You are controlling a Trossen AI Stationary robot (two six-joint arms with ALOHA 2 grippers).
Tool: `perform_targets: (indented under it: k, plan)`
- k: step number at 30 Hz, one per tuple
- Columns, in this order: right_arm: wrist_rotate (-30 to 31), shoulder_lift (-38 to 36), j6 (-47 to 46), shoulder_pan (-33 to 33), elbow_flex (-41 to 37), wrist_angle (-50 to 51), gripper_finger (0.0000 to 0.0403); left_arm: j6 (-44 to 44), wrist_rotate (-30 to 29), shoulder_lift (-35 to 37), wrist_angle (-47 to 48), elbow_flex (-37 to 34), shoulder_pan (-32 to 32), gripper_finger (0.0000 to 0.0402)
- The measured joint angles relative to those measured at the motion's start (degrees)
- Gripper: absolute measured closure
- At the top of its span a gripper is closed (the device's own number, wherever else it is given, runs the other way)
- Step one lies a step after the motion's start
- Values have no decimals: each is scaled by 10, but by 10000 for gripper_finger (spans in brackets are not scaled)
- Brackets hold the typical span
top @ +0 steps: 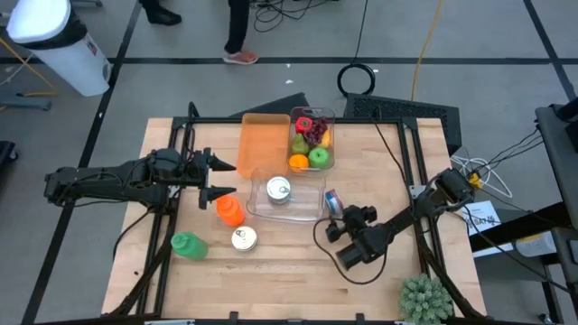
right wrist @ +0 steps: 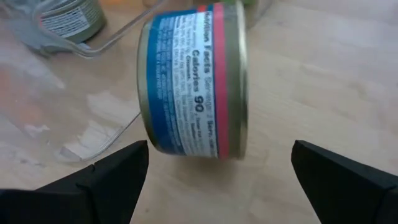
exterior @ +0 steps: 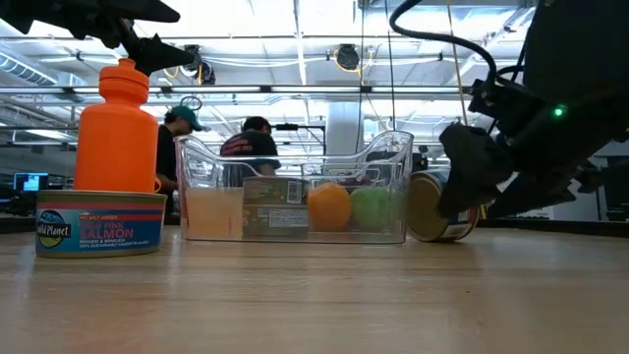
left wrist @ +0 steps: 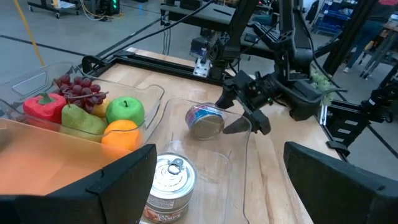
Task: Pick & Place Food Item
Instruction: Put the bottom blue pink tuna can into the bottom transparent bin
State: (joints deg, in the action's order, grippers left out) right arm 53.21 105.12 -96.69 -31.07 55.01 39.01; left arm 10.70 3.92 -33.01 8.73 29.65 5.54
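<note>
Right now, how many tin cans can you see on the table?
3. One can stands upright inside the clear bin. A salmon can stands on the table beside the orange bottle. A third can lies on its side before the open right gripper.

Can (top: pixel 279 190) in clear bin (top: pixel 259 209), tipped can (top: pixel 332 201) just right of bin; bottle (top: pixel 229 211) left

Bare desk (top: pixel 289 262) lay open in front of the clear bin (top: pixel 312 209). The bin wall blocked the tipped can (top: pixel 332 200) on one side, the right fingers (top: pixel 336 224) spread just beside it. The bottle (top: pixel 229 211), green item (top: pixel 188 245) and salmon can (top: pixel 244 238) crowded the left.
</note>
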Motion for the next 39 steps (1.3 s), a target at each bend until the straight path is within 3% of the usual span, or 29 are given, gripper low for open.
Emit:
perform_targets:
  k: [6,9,17,24,29,31,34,39]
  plan:
    - [7,0,119,22,-14,-79,27,0,0,0,0,0,0,39]
    - [7,0,141,32,-14,-101,49,0,0,0,0,0,0,39]
    - [-23,-8,151,28,-14,-91,227,0,0,0,0,0,0,39]
    - [-58,-63,133,-8,-14,-13,226,0,0,0,0,0,0,39]
    - [-1,-139,145,-41,-14,14,226,0,0,0,0,0,0,39]
    - [48,-170,210,-51,-14,-39,226,0,0,0,0,0,0,39]
    - [80,-203,410,-52,-14,-193,226,0,0,0,0,0,0,39]
    - [17,-208,862,-13,-13,-533,226,0,0,0,0,0,0,39]
